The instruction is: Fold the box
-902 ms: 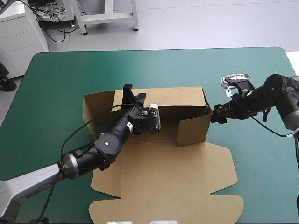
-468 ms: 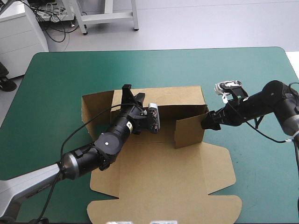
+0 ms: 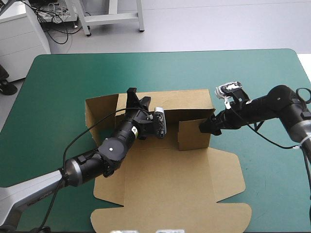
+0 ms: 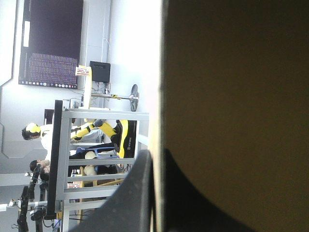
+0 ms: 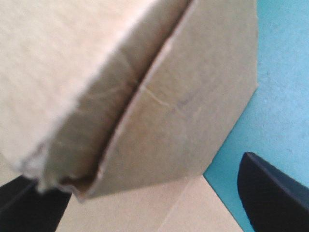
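Box looks half-formed: left tool pinches the raised back wall, right tool spread against the side flap; front lies flat

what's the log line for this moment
box: back wall up | left hand: shut on back wall | right hand: open, at raised right flap

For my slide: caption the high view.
Left gripper clamps far wall of box; right gripper at its raised side flap.
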Controlling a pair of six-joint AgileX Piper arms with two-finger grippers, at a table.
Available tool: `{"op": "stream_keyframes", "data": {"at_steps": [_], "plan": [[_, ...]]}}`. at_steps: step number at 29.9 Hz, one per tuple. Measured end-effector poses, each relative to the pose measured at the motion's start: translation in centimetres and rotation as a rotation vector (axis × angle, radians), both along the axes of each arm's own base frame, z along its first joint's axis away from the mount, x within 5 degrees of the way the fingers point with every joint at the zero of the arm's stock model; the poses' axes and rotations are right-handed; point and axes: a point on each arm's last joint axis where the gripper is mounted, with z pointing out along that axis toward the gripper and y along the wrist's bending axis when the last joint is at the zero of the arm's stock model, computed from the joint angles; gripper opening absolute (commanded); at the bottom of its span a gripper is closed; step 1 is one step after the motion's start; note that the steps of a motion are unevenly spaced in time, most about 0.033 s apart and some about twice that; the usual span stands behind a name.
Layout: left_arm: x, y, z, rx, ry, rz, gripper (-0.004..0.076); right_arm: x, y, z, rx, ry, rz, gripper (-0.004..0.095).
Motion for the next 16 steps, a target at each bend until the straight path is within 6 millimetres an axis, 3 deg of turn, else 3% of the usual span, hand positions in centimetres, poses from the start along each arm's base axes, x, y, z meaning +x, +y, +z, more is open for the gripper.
{"op": "stream_keyframes", "data": {"at_steps": [7, 16], "plan": [[0.0, 0.0, 0.0, 0.000, 0.000, -0.001, -0.0032, 0.2, 2.4, 0.1, -0.047, -0.113, 0.042, 0.0796], [-0.1, -0.1, -0.5, 0.018, 0.008, -0.018, -0.0032, 0.3, 2.4, -0.2, -0.116, -0.145, 0.055, 0.0643]]}}
